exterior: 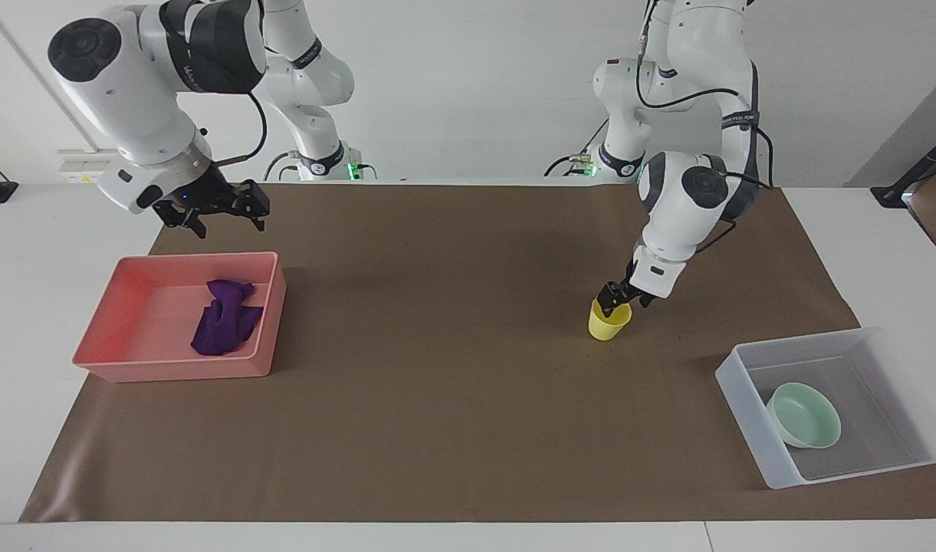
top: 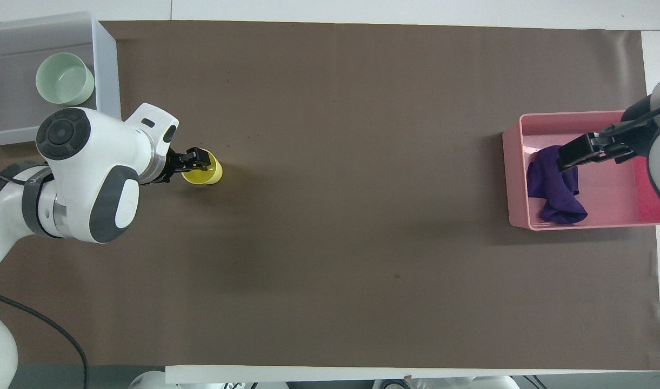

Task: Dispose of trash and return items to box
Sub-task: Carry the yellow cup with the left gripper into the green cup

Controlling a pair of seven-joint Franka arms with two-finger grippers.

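The deep-purple cloth wad (exterior: 226, 322) lies in the pink tray (exterior: 176, 372), also seen from overhead (top: 554, 183). My right gripper (exterior: 221, 218) is open and empty, raised over the tray. The yellow cup (exterior: 607, 326) stands upright on the brown mat toward the left arm's end (top: 208, 174). My left gripper (exterior: 615, 300) is down at the cup's rim (top: 194, 159). The mint-green bowl (exterior: 803, 415) sits in the translucent box (exterior: 743, 406), farther from the robots than the cup; both show overhead, the bowl (top: 65, 78) and the box (top: 107, 81).
A brown mat (exterior: 452, 368) covers most of the white table. The pink tray (top: 511, 178) sits at the right arm's end and the box at the left arm's end. Nothing else lies on the mat between them.
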